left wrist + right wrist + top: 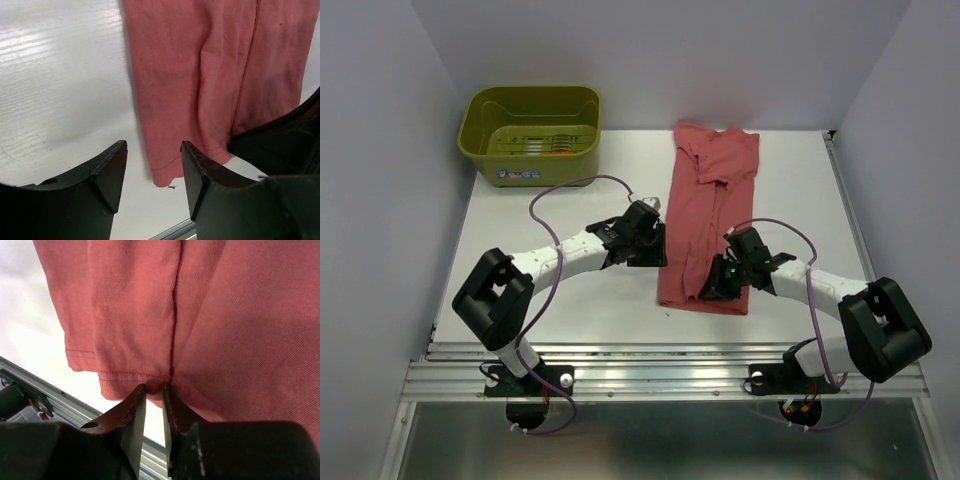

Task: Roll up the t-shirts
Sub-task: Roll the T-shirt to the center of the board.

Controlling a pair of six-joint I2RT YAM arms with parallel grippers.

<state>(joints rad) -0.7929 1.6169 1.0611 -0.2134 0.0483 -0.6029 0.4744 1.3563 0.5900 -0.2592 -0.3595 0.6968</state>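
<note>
Olive-green plastic tub (530, 135) sits at far-left corner of table (570, 310). Left gripper (647, 247) is just beside shirt's left edge, jaws apart, holding nothing; its wrist cam shows the hem corner lying in the gap btwn fingers. Brick-red t-shirt (705, 220) lies flat, centre-right, folded lengthwise into a narrow strip. Long axis runs near-far: collar + sleeves at far end, hem pointing at the arm bases. Right gripper (723, 280) is at the hem, right side, fingers almost together w/ hem edge at the tips. Can't tell if cloth is actually pinched.
</note>
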